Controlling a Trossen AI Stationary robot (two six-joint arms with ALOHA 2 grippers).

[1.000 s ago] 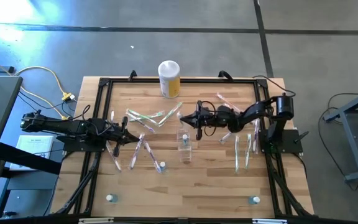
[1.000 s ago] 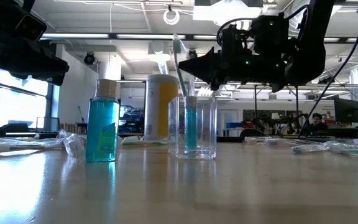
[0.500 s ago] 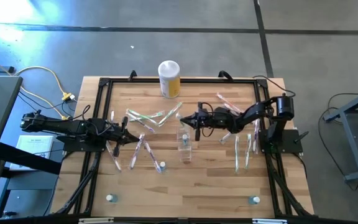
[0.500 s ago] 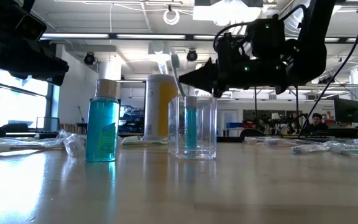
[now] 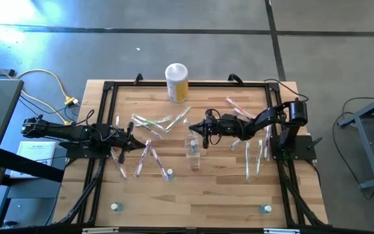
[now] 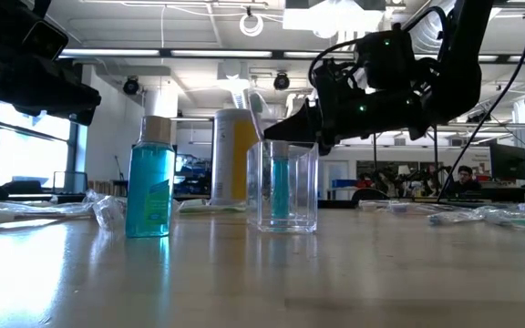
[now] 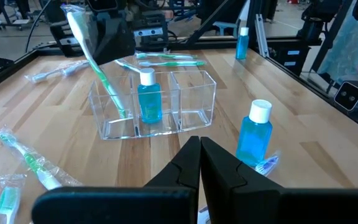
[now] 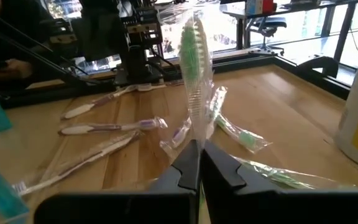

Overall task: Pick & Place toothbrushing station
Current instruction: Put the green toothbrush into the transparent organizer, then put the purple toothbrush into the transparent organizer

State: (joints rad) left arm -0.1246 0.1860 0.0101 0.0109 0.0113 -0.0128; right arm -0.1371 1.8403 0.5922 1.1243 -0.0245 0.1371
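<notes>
Wooden table (image 5: 213,195), black frame round its edge. Yellow canister (image 5: 176,82) with white lid stands upright beyond my right gripper, toward the far edge.

Clear three-compartment organizer (image 7: 157,102) sits directly under my right gripper (image 5: 204,127). In the left wrist view: one end compartment holds a green-accented toothbrush (image 7: 98,68), leaning steeply, head up; the middle compartment holds a small blue bottle (image 7: 148,96) with white cap; the other end compartment shows nothing inside.

My right gripper hangs over the organizer, fingers clenched on that wrapped toothbrush, green bristles standing up past the fingertips in the right wrist view. In the low view the gripper tip sits at the organizer's rim.

A second blue bottle (image 7: 253,135) stands on the table just ahead of my left gripper (image 7: 200,163), outside the organizer. Left gripper hovers low, fingers pressed together, nothing between them.

Loose wrapped toothbrushes (image 5: 149,123) lie scattered between my two grippers; more (image 5: 253,156) lie behind my right gripper.
</notes>
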